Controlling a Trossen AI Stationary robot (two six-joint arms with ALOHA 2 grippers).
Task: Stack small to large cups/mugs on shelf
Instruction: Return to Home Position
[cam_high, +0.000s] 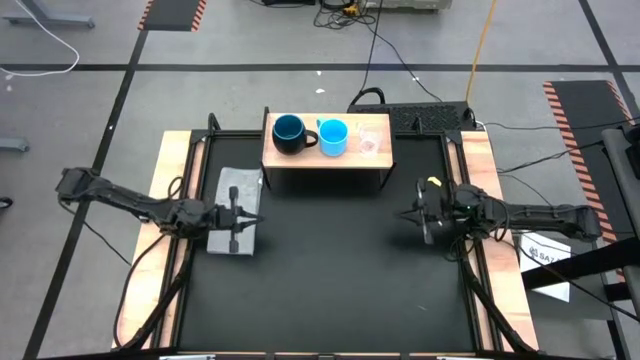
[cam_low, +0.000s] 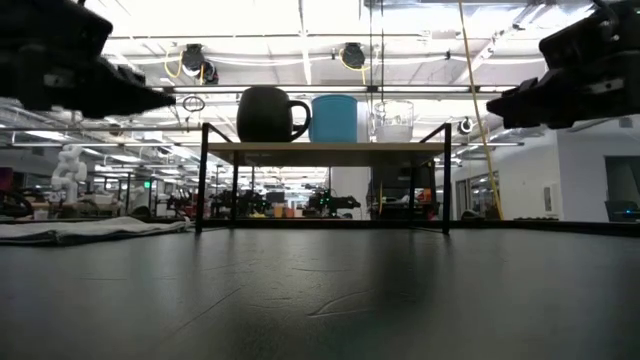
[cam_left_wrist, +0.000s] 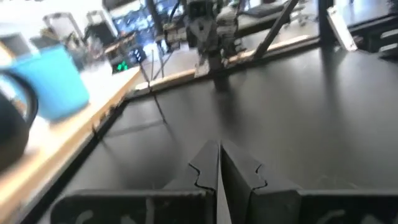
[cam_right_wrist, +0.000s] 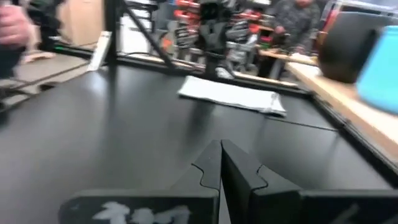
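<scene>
Three cups stand side by side on their bases on the wooden shelf (cam_high: 320, 164) at the table's far middle. They are a dark navy mug (cam_high: 289, 133), a light-blue cup (cam_high: 334, 137) and a small clear cup (cam_high: 368, 141). The low view shows the same row on the shelf top (cam_low: 325, 150). My left gripper (cam_high: 255, 218) hovers shut over the table's left side, pointing level toward the right. My right gripper (cam_high: 408, 215) hovers shut at the right side, pointing toward the left. Both stand nearer than the shelf and hold nothing.
A grey flat cloth (cam_high: 238, 190) lies on the black mat under my left gripper, left of the shelf. Wooden strips (cam_high: 170, 190) border the mat on both sides. Open black mat (cam_high: 330, 270) spreads between the two grippers and toward the near edge.
</scene>
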